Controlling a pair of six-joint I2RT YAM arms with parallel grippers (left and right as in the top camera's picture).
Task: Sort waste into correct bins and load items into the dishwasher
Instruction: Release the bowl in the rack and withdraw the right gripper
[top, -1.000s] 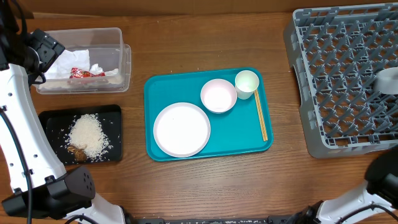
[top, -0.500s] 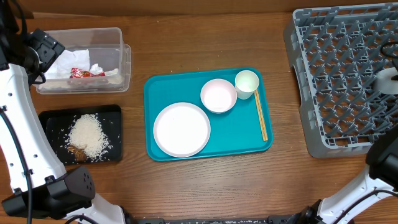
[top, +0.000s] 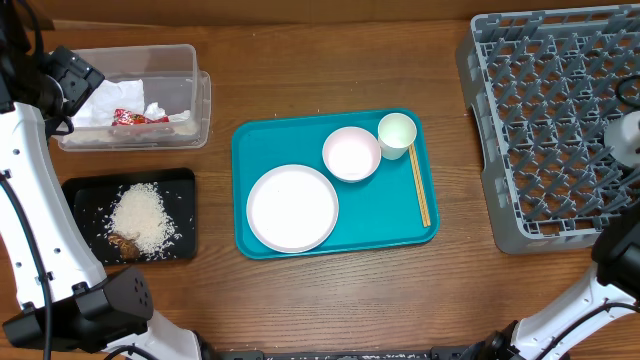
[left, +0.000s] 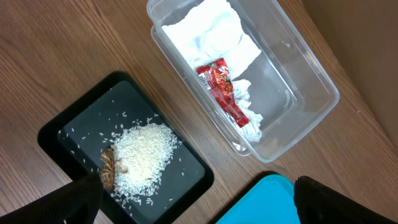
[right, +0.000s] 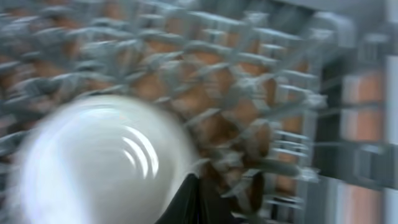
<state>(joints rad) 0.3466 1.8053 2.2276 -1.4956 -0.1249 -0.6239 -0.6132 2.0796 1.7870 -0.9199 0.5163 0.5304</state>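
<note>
1. The grey dish rack (top: 545, 120) fills the bench's far right corner. Loading it looks like the step in hand.
2. The teal tray (top: 260, 140) at mid-bench carries the white plate (top: 292, 208), one pale bowl (top: 351, 153), the cup (top: 396, 133) and the chopsticks (top: 421, 190).
3. Along the left edge, the clear tub (top: 195, 100) holds napkins (left: 211, 31) and the red wrapper (left: 224, 90). The black tray (top: 185, 180) holds rice (left: 143, 152) and scraps (left: 111, 167), so sorting looks finished.
4. The right pincer (right: 186, 199) is clenched but empty, beside a second bowl (top: 626, 136) over the rack's right side. Next it needs to open.
5. The left pincer (left: 196, 186) hangs released above the bins.
</note>
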